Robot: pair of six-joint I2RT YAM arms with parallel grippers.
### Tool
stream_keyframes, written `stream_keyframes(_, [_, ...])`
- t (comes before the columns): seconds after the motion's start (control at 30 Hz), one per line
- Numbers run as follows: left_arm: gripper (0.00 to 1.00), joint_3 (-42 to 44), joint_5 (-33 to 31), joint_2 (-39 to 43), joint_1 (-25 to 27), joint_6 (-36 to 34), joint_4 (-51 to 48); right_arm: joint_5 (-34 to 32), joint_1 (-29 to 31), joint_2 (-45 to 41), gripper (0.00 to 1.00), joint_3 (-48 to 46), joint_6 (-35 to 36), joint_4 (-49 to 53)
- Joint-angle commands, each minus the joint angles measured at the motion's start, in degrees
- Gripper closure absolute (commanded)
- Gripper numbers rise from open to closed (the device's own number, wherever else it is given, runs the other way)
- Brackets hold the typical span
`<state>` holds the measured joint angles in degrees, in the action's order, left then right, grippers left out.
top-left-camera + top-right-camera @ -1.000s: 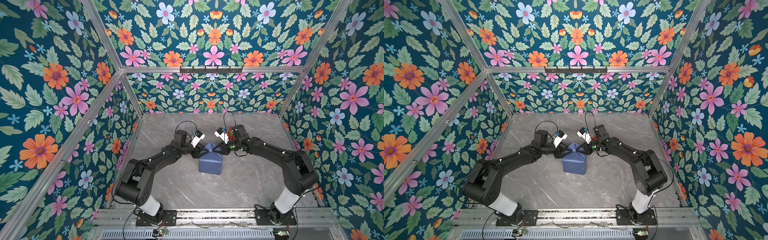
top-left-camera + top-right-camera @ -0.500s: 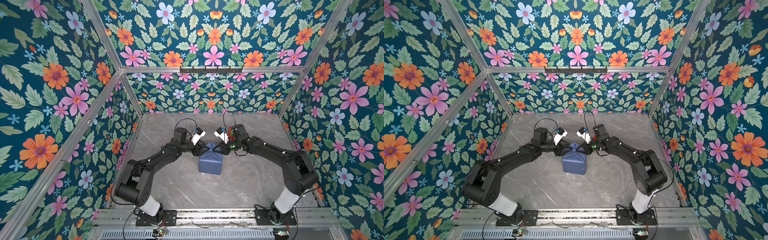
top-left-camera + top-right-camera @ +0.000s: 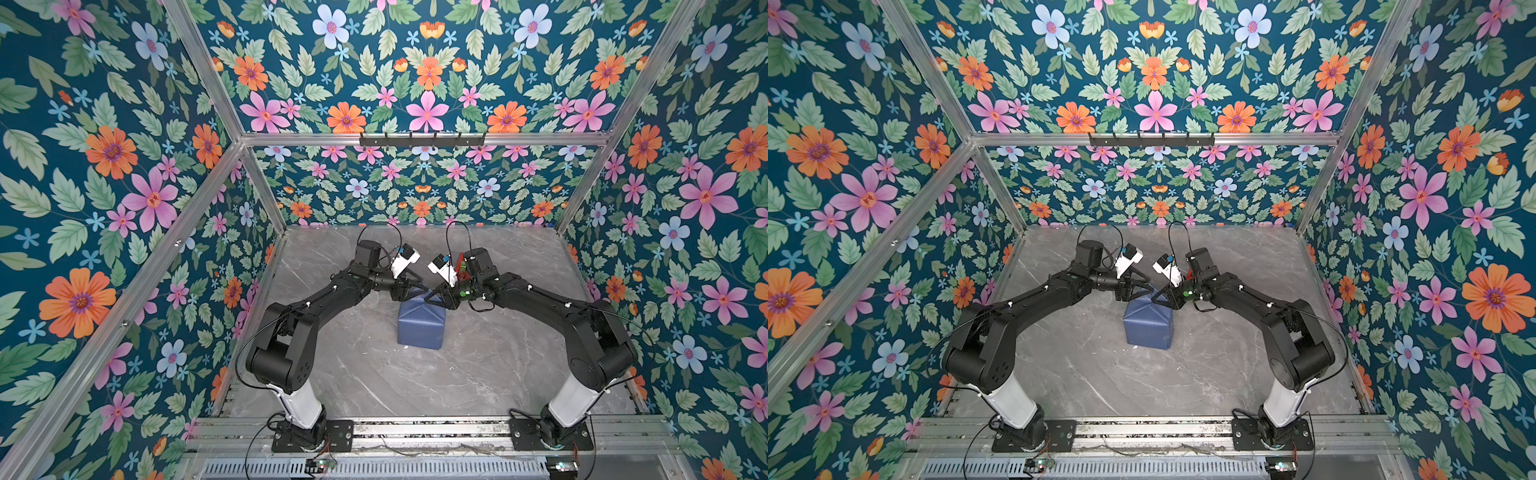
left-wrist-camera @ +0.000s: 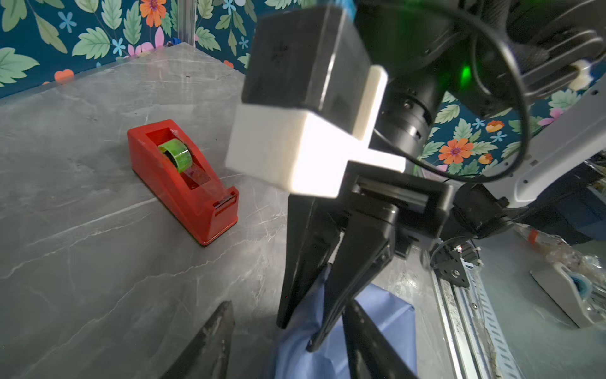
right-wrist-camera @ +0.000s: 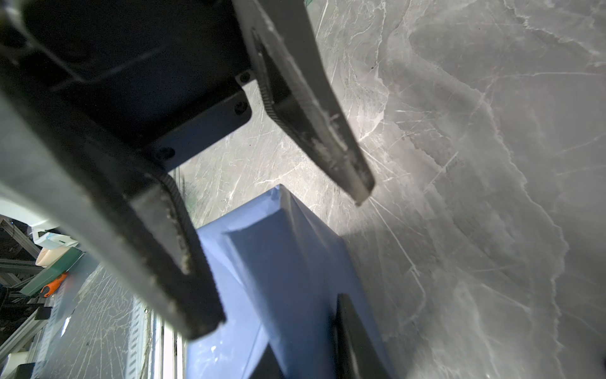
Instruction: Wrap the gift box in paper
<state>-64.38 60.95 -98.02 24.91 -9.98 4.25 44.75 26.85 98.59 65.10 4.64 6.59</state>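
Desk [image 3: 498, 374]: grey marbled top, with flowered walls on three sides.
Paper [image 3: 420, 328]: blue and creased, folded round a box-shaped parcel that lies mid-desk between the two arms. The near end is closed flat, and the far end sits right under both tools.
Gift box: I can see none of its own surface, because the paper covers the whole parcel.
Far end of the parcel: in the right wrist view the paper [image 5: 295, 262] rises to a sharp folded ridge with a pointed corner.
Right tool [image 4: 298, 334]: narrow. In the left wrist view its two black fingers [image 4: 295, 262] point down with a strip of blue paper pinched between them.
Left tool [image 3: 415, 286]: about half open and holding nothing. In its own wrist view the two fingers [image 4: 213, 341] stand apart on either side of the paper's end and of the right tool's tips. I cannot tell whether they touch the paper.
Both tools: they meet tip to tip over the parcel's far edge in both top views.
Tape dispenser [image 4: 183, 183]: red, with a green roll. It stands on the bare desk beyond the parcel, apart from it and from both tools.
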Motion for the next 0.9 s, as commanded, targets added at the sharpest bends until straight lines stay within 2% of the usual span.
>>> stream_keyframes(0.0, [0.51, -0.68, 3.25, -0.46, 0.16, -1.20, -0.81, 0.16, 0.06, -0.28, 0.78, 0.20, 0.58, 0.63])
stream_keyframes(0.47, [0.83, -1.67, 4.09, -0.60, 0.41, -0.93, -0.99, -0.19, 0.05, -0.26, 0.79, 0.20, 0.23, 0.60])
stream_keyframes(0.73, [0.98, -1.27, 3.13, 0.28, 0.50, -0.77, -1.00, -0.97, 0.10, -0.82, 0.71, 0.12, -0.23, 0.61])
stream_keyframes(0.87, [1.00, -1.03, 2.29, 0.63, 0.58, -0.65, -0.95, -1.76, 0.09, -1.35, 0.66, -0.23, -0.51, 0.58])
